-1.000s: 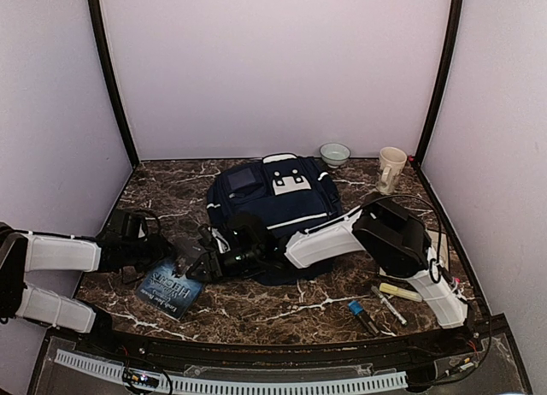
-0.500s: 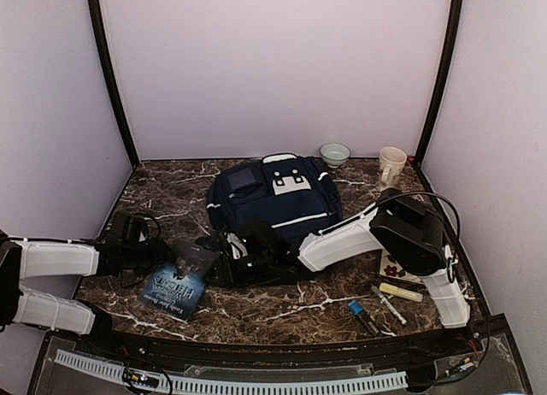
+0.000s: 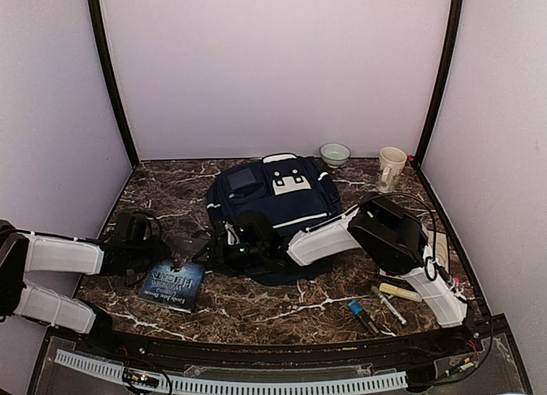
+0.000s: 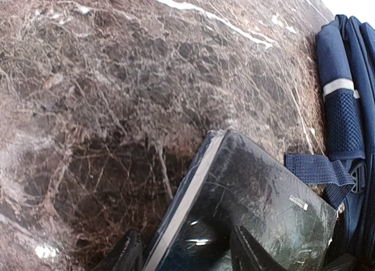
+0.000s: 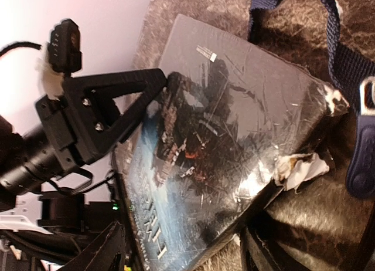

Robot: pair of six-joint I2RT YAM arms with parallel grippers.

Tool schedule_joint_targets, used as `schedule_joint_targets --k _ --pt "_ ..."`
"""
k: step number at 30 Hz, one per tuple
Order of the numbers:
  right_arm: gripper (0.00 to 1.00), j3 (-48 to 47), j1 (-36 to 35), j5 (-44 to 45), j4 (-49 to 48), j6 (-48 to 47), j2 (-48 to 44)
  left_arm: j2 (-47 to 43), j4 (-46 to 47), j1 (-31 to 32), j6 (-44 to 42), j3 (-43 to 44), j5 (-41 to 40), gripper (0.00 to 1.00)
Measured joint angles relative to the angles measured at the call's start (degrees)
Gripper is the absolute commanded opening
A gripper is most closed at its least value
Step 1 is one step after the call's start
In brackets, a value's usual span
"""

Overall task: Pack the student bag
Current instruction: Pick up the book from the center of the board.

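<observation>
A robotics lab test booth: plain pale lilac wall panels (image 3: 273, 70) and black corner posts (image 3: 109, 79) enclose a dark brown marble-patterned tabletop (image 3: 256, 308) with white-shelled robot arms (image 3: 329, 232) mounted.

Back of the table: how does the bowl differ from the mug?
The bowl is low, wide and pale greenish; the mug is taller, narrower and cream. The mug has a handle; the bowl has none. The bowl sits nearer the student bag; the mug stands farther right. Both stand upright.
</observation>
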State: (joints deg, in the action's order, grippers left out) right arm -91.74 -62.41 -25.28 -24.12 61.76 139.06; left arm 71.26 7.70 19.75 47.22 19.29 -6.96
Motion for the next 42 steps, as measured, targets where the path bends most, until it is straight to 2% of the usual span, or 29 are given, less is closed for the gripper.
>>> schedule_joint_targets --k 6,15,24,29,33,37,39,42 --pt "0.66 3.2 1.0 -4.4 -10.3 2.5 0.9 0.9 2.2 0.4 0.2 -0.3 -1.2 0.51" --pt "0.63 4.1 1.0 -7.0 -12.9 2.8 1.0 -0.5 4.4 0.5 0.8 -1.7 -1.4 0.50" --pt "0.56 2.0 0.3 -10.5 -20.9 6.7 5.2 -1.6 4.9 1.5 3.0 -2.5 1.4 0.50" --pt "0.43 2.0 0.0 -10.2 -19.5 4.9 5.2 -1.9 6.1 1.9 3.5 -3.2 3.2 0.50" --pt "0.21 1.6 -0.4 -8.6 -16.6 2.5 4.9 -2.6 7.0 2.1 3.6 -4.0 3.8 0.50" --pt "0.05 1.1 -0.4 -8.5 -14.7 3.5 4.8 -4.3 7.0 2.1 3.6 -4.9 3.4 0.52" --pt "0.00 1.1 -0.4 -9.0 -14.6 3.5 4.8 -5.6 6.4 2.2 3.6 -5.5 3.5 0.55" --pt "0.00 1.1 -0.5 -9.8 -14.6 2.6 4.7 -8.8 4.3 2.6 3.4 -6.3 3.7 0.59"
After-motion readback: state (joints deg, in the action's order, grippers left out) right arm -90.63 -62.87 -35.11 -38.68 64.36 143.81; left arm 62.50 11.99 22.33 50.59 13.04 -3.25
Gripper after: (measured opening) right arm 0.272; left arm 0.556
